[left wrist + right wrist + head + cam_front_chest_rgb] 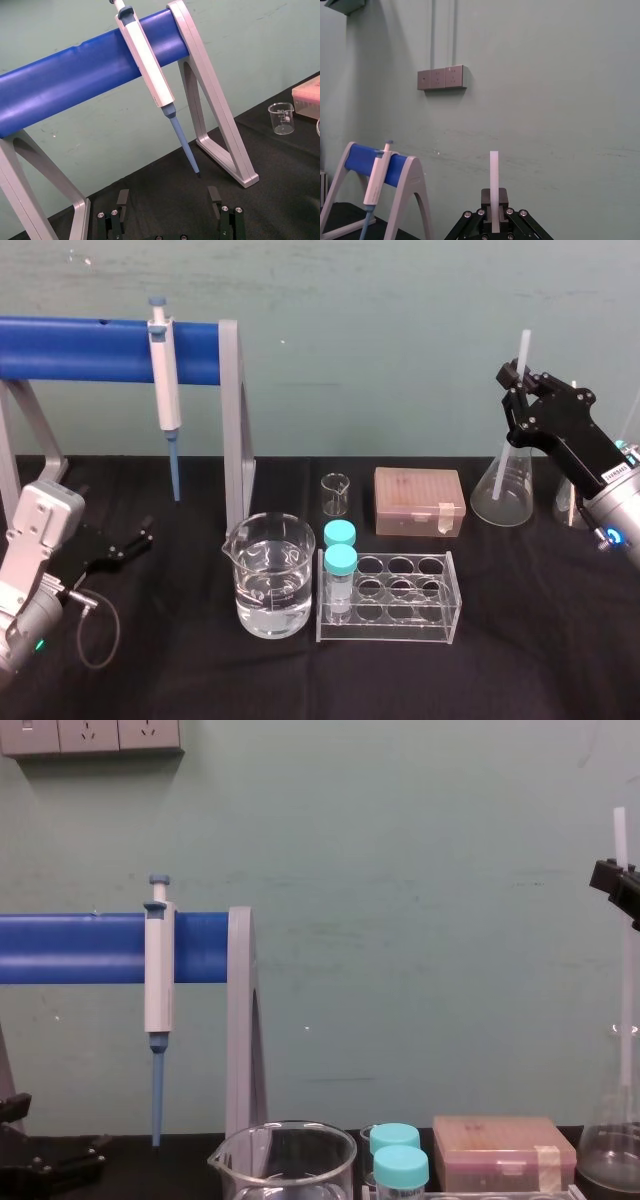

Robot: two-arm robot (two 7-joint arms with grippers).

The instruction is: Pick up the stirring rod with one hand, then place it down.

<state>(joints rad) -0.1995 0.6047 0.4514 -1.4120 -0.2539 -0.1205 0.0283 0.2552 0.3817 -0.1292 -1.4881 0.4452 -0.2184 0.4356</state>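
At the right rear of the black surface (pixel 520 660), the right gripper (pixel 514 380) holds the stirring rod (pixel 522 348) upright above a conical flask (pixel 522 498) — its jaws clamped on the rod's upper part, with a short length of the translucent-white rod standing clear above them. Below the jaws the rod runs down through the flask's neck. Whether its lower end touches the glass bottom cannot be told. From the right wrist, the rod rises straight out from between the closed jaws against the pale green wall.

At the front left, the left gripper (pixel 135 538) rests low near the surface, its jaws apart and holding nothing — they point toward the blue-barred stand (pixel 80 350), from which a white-and-blue pipette (pixel 163 370) hangs tip down.

In the middle of the surface stands a large glass beaker (pixel 242 570) partly filled with clear liquid. Just beside it, on the robot's right, is a clear tube rack (pixel 400 625) carrying two teal-capped vials (pixel 340 562) at its left end. Behind the rack sit a small beaker (pixel 335 494) and a pinkish tip box (pixel 419 500), the box lying between the small beaker and the flask. The rod and the right gripper are well apart from the pipette stand.
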